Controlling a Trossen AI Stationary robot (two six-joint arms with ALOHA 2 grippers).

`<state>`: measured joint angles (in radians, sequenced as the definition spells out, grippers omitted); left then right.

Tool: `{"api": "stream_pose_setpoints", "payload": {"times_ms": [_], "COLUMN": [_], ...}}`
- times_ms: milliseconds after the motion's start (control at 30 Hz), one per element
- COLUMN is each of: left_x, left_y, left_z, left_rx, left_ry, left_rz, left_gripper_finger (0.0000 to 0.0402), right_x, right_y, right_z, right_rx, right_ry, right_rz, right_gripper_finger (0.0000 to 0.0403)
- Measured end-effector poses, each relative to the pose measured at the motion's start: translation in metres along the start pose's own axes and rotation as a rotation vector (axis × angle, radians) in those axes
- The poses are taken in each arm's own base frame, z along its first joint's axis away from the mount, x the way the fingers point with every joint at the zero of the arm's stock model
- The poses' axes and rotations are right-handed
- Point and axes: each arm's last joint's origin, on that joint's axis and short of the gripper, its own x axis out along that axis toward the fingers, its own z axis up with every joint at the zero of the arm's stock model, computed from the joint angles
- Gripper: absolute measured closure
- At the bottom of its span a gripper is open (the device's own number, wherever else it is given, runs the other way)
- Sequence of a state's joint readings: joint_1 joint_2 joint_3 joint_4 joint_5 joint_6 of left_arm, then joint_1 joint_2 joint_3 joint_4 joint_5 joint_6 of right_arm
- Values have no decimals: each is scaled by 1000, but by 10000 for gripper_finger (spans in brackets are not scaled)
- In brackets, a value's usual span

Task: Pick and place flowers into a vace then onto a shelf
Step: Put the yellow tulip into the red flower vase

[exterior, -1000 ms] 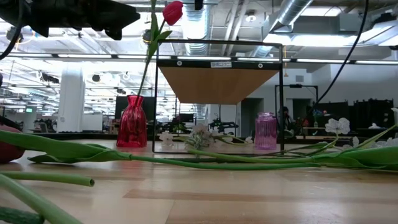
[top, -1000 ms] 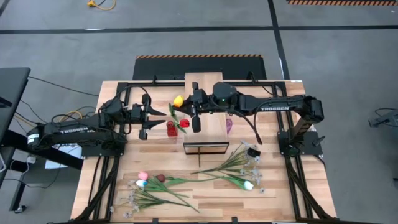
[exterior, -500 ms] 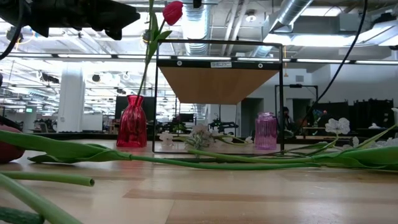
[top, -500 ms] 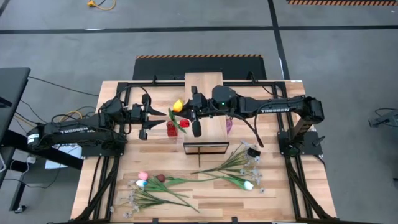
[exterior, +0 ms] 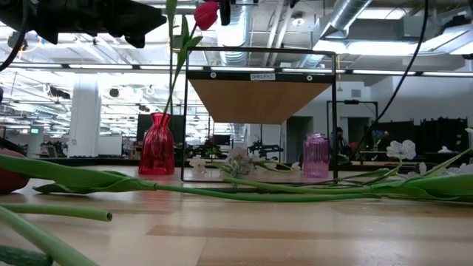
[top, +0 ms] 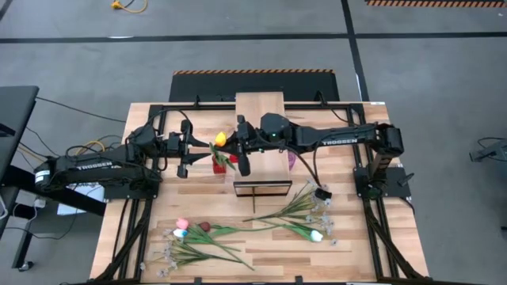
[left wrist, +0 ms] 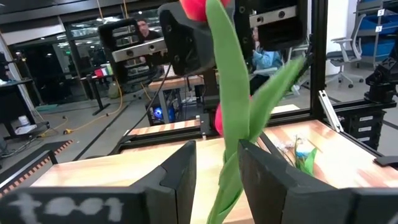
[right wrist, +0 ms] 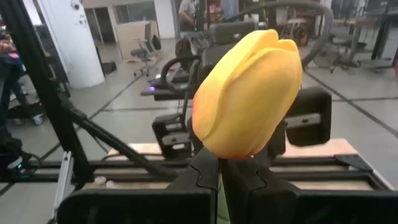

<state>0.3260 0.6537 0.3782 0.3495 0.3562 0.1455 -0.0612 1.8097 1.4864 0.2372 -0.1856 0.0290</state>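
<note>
The yellow tulip (right wrist: 247,93) is pinched by its stem in the right gripper (top: 238,146), up above the red vase (exterior: 157,145). A red tulip (exterior: 206,13) already stands in that vase, and the left gripper (left wrist: 211,174) is part open around its green stem. The shelf (exterior: 258,100) is just beside them, with a purple vase (exterior: 315,155) under it. More flowers (top: 245,231) lie on the table (top: 364,245).
</note>
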Motion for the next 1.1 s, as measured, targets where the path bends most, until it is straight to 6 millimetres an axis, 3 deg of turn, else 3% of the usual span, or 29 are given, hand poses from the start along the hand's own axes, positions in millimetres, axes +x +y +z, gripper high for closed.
{"api": "stream_pose_setpoints", "payload": {"times_ms": [267,633,1100], "left_x": [0,0,0], "left_y": [0,0,0], "left_z": [0,0,0], "left_rx": [0,0,0], "left_ry": [0,1,1], "left_rz": [-1,-1,0], "left_gripper_finger": [292,292,292], "right_x": [0,-3,-1], "right_y": [0,9,8], "right_z": [2,26,19], "right_rx": [-5,-33,-8], "right_ry": [-28,-31,19], "right_rz": [2,24,15], "right_gripper_finger": [403,403,403]}}
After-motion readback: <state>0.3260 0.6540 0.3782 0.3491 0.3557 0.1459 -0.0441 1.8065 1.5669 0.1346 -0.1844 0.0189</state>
